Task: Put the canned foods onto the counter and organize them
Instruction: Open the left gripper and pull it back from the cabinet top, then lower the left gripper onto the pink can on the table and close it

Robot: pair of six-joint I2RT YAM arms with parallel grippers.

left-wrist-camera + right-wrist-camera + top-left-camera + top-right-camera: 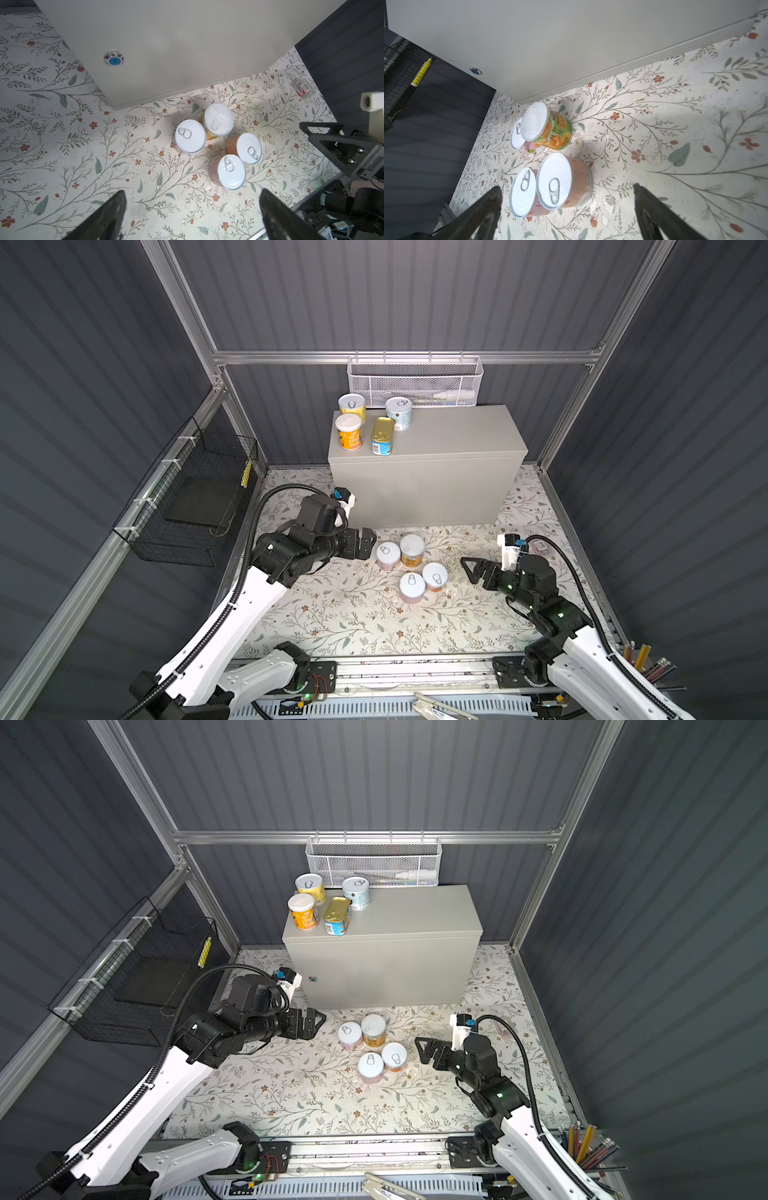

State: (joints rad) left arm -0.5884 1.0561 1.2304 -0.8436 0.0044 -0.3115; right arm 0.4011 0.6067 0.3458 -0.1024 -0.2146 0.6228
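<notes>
cans up top: four canned foods stand on the counter [449,435], bunched at its left end in both top views. They are the yellow can [352,406] at the back, the blue can [399,412] beside it, the orange can [348,432] in front, and the gold tin [382,435] near the front edge.
counter: light-grey box with a lock on its front. The top is free from the middle to the right end.
cans down low: four are upright in a tight cluster on the floral mat [332,614], in front of the counter. The pink can [388,556] touches the plastic-lid can [412,550]. The peach can [434,577] touches the second pink can [412,587].
left tool: my left tool [368,543] has its jaws spread wide and holds nothing. It sits high, to one side of the pink can, facing the cluster.
right tool: my right tool [473,570] is also spread wide and empty, near the peach can on the other side of the cluster.
progress: I'd say about half done, with four placed and four still to lift. The grouping up top looks loose, so tidying may remain.
next: probably a grab on an outer can from either side.
risk: the cans touch in pairs, so closing on one could shove or tip its neighbour.
around: white mesh basket [413,381] behind the counter, black wire basket [195,497] on the left wall. Neither is involved.
</notes>
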